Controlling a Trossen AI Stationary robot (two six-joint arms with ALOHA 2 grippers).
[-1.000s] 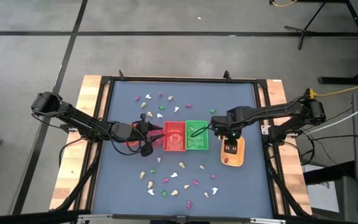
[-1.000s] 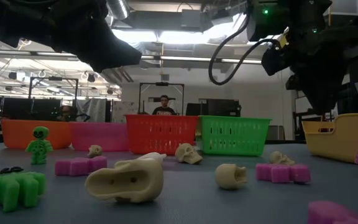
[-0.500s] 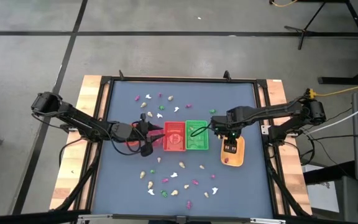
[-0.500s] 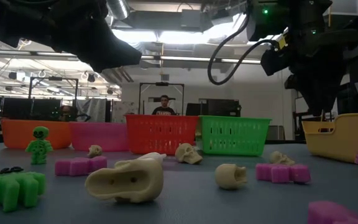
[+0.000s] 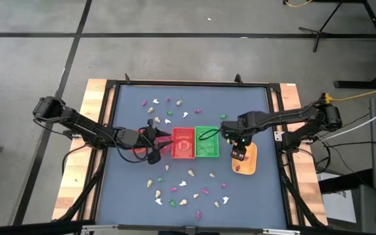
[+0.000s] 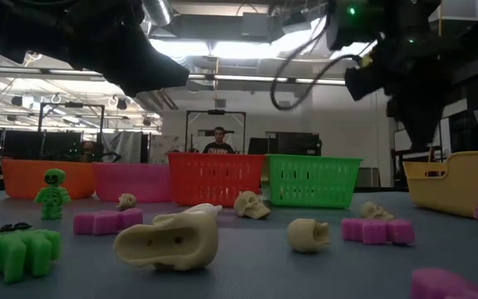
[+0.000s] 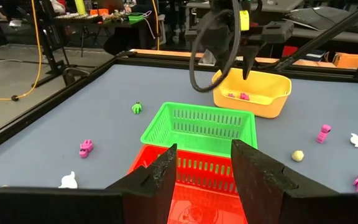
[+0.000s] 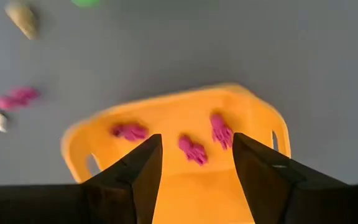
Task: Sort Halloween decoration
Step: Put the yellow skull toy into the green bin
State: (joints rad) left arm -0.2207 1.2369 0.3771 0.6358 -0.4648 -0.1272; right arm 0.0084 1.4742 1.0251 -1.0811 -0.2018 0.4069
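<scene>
Right gripper [image 8: 191, 165] hangs over the yellow tray [image 8: 166, 112], jaws apart, empty; left gripper [image 7: 204, 177] likewise. Trinkets [image 5: 181, 185] scattered across counter [image 5: 129, 189]: probably light, rigid, slippery; pinch across body.

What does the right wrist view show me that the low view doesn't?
Only the right wrist view: three magenta trinkets lying inside the yellow tray, and the right gripper with fingers open and empty above it. Only the low view: the red basket, green basket, and cream skulls on the table. Both: the yellow tray.
</scene>
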